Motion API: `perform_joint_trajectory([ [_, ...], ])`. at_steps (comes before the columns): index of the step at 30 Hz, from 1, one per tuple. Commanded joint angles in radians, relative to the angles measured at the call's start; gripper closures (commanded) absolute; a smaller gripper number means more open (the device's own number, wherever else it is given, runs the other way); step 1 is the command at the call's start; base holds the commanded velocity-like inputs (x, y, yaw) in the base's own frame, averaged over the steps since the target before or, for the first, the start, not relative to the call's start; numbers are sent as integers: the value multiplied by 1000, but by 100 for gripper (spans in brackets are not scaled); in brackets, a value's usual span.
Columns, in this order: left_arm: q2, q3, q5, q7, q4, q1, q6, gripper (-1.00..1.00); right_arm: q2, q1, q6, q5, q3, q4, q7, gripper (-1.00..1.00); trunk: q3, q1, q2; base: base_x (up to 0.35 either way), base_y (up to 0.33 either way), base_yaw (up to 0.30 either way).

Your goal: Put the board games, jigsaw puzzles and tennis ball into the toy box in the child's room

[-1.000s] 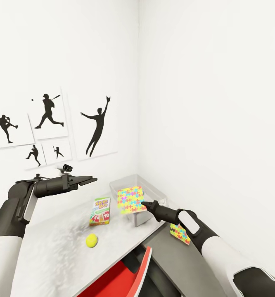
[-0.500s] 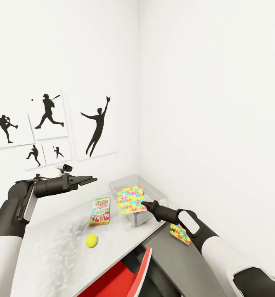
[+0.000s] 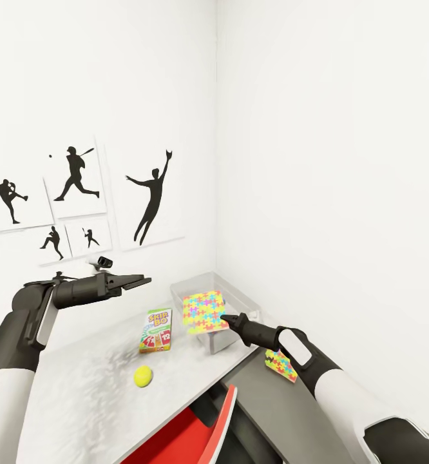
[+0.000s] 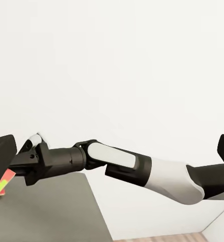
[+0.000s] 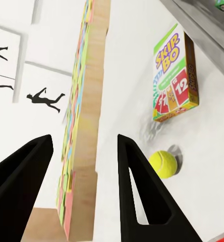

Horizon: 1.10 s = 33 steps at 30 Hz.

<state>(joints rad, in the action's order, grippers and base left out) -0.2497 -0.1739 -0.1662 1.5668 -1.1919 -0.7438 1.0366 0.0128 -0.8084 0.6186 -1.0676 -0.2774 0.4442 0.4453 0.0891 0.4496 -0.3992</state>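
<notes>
- Toy box (image 3: pixel 240 293): pale grey tray with flared sides, at the far corner of the pale surface (image 3: pixel 79 393).
- Jigsaw puzzle (image 3: pixel 204 311): multicoloured sheet, tilted, leaning over the box's near rim.
- Second jigsaw puzzle (image 3: pixel 280 365): on the lower dark top.
- Board game (image 3: pixel 156 330): "Skip-Bo" box, flat, beside the tray.
- Tennis ball (image 3: pixel 143 376): yellow-green, nearer than the box.
</notes>
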Motion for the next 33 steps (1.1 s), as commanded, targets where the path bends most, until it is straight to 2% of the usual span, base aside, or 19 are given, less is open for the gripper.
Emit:
perform_joint_trajectory([
  [1, 0, 0, 1, 4, 0, 0, 11, -100, 0, -1, 1, -2, -2, -1, 2, 100, 0, 0, -1, 0, 0, 0],
  [6, 0, 1, -1, 4, 1, 0, 11, -100, 0, -1, 3, -4, 6, 0, -3, 100, 0, 0, -1, 0, 0, 0],
  [10, 1, 1, 0, 4, 1, 0, 11, -100, -10, -23, 28, -4, 44, 32, -11, 100, 0, 0, -1, 0, 0, 0],
  [13, 0, 1, 0, 4, 2, 0, 11, -100, -35, -66, 87, -4, 57, 66, -26, 100, 0, 0, -1, 0, 0, 0],
  [16, 0, 1, 0, 4, 4, 0, 11, -100, -46, -136, 140, -5, 67, 78, -78, 100, 0, 0, -1, 0, 0, 0],
  [19, 0, 1, 0, 4, 4, 0, 11, -100, -47, -221, 168, -6, 100, 77, -182, 100, 0, 0, -1, 0, 0, 0],
  [22, 1, 1, 0, 4, 5, 0, 11, -100, -37, -316, 204, -7, 150, 38, -357, 100, 0, 0, -1, 0, 0, 0],
  [23, 1, 1, 1, 4, 5, 0, 11, -100, -36, -331, 209, -7, 156, 24, -386, 100, 0, 0, -1, 0, 0, 0],
  [26, 0, 0, 1, 4, 5, 0, 11, -100, -29, -426, 224, -6, 173, -106, -528, 100, 0, 0, -1, 0, 0, 0],
  [30, 0, -1, 1, 4, 5, 0, 11, -100, -32, -493, 231, -4, 177, -229, -595, 100, 0, 0, -1, 0, 0, 0],
  [33, 0, -1, 1, 4, 5, 0, 11, -100, -36, -506, 239, 2, 173, -255, -607, 100, 0, 0, -1, 0, 0, 0],
])
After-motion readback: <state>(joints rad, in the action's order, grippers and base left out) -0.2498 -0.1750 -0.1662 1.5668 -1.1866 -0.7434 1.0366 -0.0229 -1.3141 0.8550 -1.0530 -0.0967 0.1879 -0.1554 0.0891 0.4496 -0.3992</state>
